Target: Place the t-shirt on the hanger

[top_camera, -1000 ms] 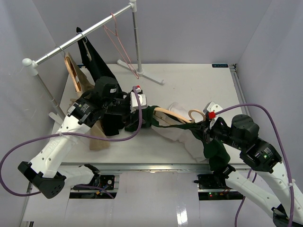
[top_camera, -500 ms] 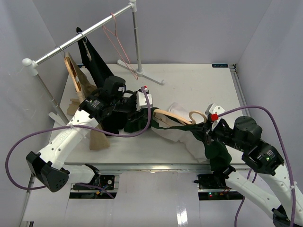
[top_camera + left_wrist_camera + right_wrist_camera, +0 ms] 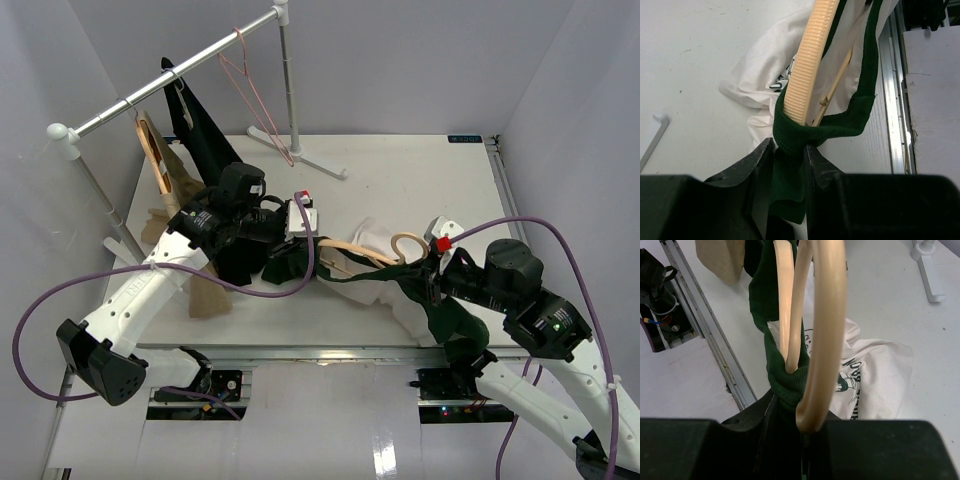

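The dark green t-shirt (image 3: 360, 270) with its cream-white panel (image 3: 375, 238) hangs stretched between both grippers above the table. The light wood hanger (image 3: 362, 249) runs through its green ribbed collar. My left gripper (image 3: 290, 262) is closing on the green collar cloth (image 3: 790, 165), with the hanger's ribbed arm (image 3: 810, 65) passing out of the collar just above the jaws. My right gripper (image 3: 432, 285) is shut on the other side of the collar (image 3: 787, 385), with the hanger's curved hook (image 3: 825, 330) resting against its fingers. The white printed panel (image 3: 875, 370) droops onto the table.
A clothes rail (image 3: 170, 82) on a stand (image 3: 292, 140) crosses the back left, holding a black garment (image 3: 205, 135), a tan-beige garment (image 3: 170, 175) on a wooden hanger, and a thin pink wire hanger (image 3: 250, 85). The table's front rail (image 3: 330, 352) runs below the shirt.
My left gripper moved right toward the middle, then lowered slightly. My right gripper stayed almost in place with the collar. The shirt and hanger stay stretched between them.
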Controlling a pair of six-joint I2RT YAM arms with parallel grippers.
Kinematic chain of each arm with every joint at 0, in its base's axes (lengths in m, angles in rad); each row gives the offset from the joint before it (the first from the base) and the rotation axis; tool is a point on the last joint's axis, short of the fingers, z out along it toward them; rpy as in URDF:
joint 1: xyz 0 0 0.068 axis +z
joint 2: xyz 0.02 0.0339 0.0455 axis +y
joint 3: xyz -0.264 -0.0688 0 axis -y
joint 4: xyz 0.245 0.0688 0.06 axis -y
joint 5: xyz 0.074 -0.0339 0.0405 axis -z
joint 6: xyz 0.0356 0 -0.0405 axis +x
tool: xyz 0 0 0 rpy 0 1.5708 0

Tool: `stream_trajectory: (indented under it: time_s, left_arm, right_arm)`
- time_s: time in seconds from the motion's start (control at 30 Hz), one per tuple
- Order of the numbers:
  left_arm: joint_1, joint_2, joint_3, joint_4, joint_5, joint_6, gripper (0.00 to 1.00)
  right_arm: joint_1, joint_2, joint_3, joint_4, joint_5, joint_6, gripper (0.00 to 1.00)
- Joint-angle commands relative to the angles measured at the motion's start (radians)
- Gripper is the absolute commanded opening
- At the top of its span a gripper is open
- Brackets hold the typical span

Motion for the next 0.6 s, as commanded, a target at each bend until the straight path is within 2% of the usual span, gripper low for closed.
stream_trajectory:
  time_s: [0.0,0.17,0.4,0.57]
  left_arm:
    - [-0.017,-0.020,0.034,-0.058,0.195,0.008,0.34]
    - [-0.035,-0.005,0.073,-0.122,0.249,0.031,0.34]
    - [-0.067,0.043,0.131,-0.122,0.189,-0.067,0.51]
    - [-0.083,0.074,0.159,-0.136,0.188,-0.092,0.53]
  right_arm:
    - [0.000,0.028,0.037,0.149,-0.062,-0.006,0.08]
    - [0.000,0.071,0.061,0.155,-0.061,-0.020,0.08]
    - [0.000,0.116,0.102,0.155,-0.012,-0.027,0.08]
    - [0.001,0.121,0.116,0.177,-0.023,-0.032,0.08]
